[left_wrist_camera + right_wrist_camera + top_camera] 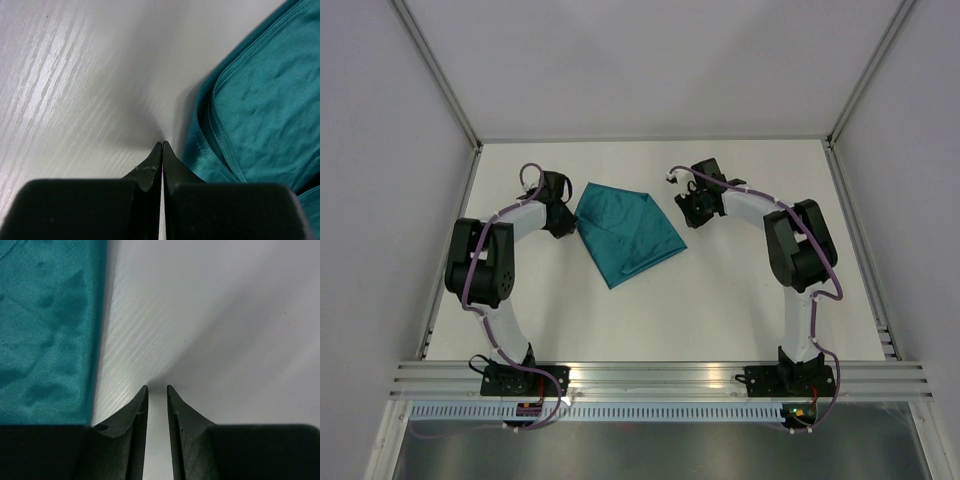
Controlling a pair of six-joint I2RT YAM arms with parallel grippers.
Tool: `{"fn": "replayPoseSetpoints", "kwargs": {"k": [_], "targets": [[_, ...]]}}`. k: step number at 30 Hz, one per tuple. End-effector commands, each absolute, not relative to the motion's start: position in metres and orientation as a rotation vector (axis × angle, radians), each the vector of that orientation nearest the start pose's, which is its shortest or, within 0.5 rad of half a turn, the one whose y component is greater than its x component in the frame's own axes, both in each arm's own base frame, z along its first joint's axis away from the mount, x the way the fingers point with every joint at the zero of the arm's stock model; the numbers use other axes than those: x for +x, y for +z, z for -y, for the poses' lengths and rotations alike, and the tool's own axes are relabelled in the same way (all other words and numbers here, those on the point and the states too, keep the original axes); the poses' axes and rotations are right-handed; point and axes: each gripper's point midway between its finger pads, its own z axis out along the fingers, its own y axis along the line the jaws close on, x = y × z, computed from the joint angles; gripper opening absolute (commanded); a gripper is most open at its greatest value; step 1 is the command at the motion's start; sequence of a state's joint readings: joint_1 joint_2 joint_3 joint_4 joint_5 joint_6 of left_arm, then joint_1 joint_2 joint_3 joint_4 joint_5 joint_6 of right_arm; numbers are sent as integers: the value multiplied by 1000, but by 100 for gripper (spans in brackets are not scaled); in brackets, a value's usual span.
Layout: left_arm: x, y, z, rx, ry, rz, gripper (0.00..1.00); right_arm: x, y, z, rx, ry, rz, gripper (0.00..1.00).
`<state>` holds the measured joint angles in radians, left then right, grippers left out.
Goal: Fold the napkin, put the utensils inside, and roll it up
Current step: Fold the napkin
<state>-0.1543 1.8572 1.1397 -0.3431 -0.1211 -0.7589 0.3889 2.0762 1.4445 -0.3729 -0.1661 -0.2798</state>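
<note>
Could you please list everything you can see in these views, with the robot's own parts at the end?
napkin: one, teal, folded over on itself, far middle of the table between the two grippers
utensils: none visible in any view
table: one, white, wood-grain surface
rail: one set, silver metal, along the near edge
arms: two, black and white with purple cables, left and right
left gripper: one, black, shut, tips at the table beside the napkin's left edge
right gripper: one, black, jaws a narrow gap apart, empty, just right of the napkin
</note>
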Motion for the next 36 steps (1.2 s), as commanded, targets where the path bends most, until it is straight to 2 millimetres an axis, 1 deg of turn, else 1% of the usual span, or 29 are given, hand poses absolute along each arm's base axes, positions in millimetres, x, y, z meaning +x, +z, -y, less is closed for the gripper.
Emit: {"fn": "replayPoseSetpoints", "kwargs": {"k": [1,4,7,8,9,10,11,12,15,16,20,21,23,25,26,27,28,29,30,31,32,33,36], "targets": [[417,9,71,-802,-142,-2524,2,423,16,-195,-931,262,-2429,28],[419,2,74,-771,-146,-2553,2,413,13,-196,-945,285,-2445,27],[424,2,78,-745,-148,-2569,2,405,14,-202,-973,298,-2434,27],[425,-1,78,-730,-144,-2580,2,399,12,-201,-984,300,-2443,27],[424,-1,80,-721,-140,-2590,2,396,15,-204,-998,304,-2431,27],[429,2,82,-700,-147,-2584,2,391,15,-209,-1020,310,-2424,27],[430,1,83,-692,-149,-2594,2,385,13,-209,-1027,311,-2430,27],[430,-2,85,-685,-141,-2604,2,380,16,-213,-1050,316,-2419,27],[434,-2,88,-658,-134,-2616,2,371,18,-218,-1079,325,-2416,27],[438,1,90,-649,-138,-2613,2,368,19,-219,-1087,331,-2417,26],[444,1,95,-616,-130,-2629,2,357,21,-221,-1113,347,-2418,26],[448,5,97,-605,-135,-2621,2,355,23,-223,-1120,347,-2412,26],[449,3,98,-588,-125,-2638,2,349,23,-223,-1137,351,-2416,26],[456,6,101,-560,-130,-2635,2,342,23,-223,-1157,360,-2420,26],[455,6,102,-550,-128,-2646,2,339,25,-225,-1163,366,-2417,26],[457,6,103,-542,-126,-2650,2,335,25,-228,-1179,371,-2412,26],[463,8,106,-524,-134,-2648,2,329,23,-228,-1196,377,-2420,26],[463,7,108,-515,-129,-2658,2,327,25,-230,-1202,381,-2412,26],[468,13,111,-497,-136,-2650,2,321,25,-234,-1225,386,-2407,26],[470,13,113,-486,-140,-2652,2,317,25,-237,-1236,391,-2406,26],[470,9,115,-478,-137,-2664,2,315,25,-239,-1241,396,-2408,26],[473,13,118,-468,-140,-2660,2,310,25,-243,-1260,400,-2405,26],[477,11,124,-442,-147,-2668,2,304,24,-248,-1277,403,-2411,26]]}}
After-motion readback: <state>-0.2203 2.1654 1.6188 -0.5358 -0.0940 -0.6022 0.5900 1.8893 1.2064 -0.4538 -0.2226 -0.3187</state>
